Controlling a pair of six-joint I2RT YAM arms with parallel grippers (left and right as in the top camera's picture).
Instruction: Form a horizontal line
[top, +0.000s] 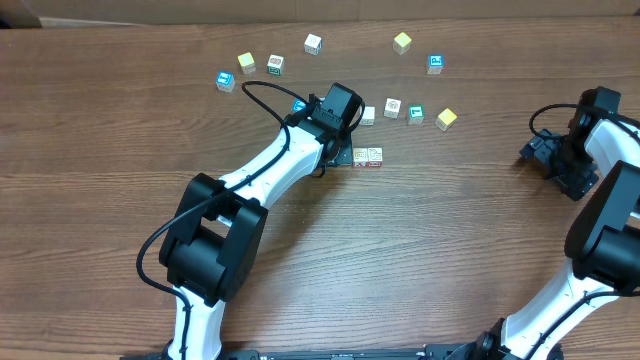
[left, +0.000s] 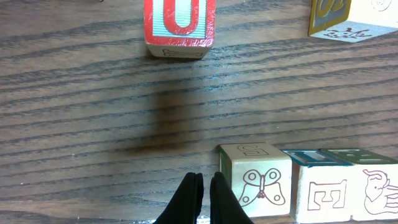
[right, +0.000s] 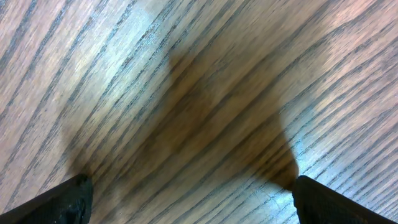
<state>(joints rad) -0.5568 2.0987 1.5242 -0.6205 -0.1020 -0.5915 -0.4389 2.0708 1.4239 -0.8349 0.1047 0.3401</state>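
The horizontal line is three whitish cubes touching side by side: a butterfly cube, an "E" cube and an elephant cube. In the overhead view the line lies just right of my left gripper, whose wrist covers its left end. My left gripper is shut and empty, its tips right at the butterfly cube's left side. A red "U" cube stands apart, further ahead. My right gripper is open over bare wood, far right.
Loose cubes lie in an arc along the back: blue-marked ones, yellow ones, whitish ones. A yellowish cube shows at the wrist view's top right.
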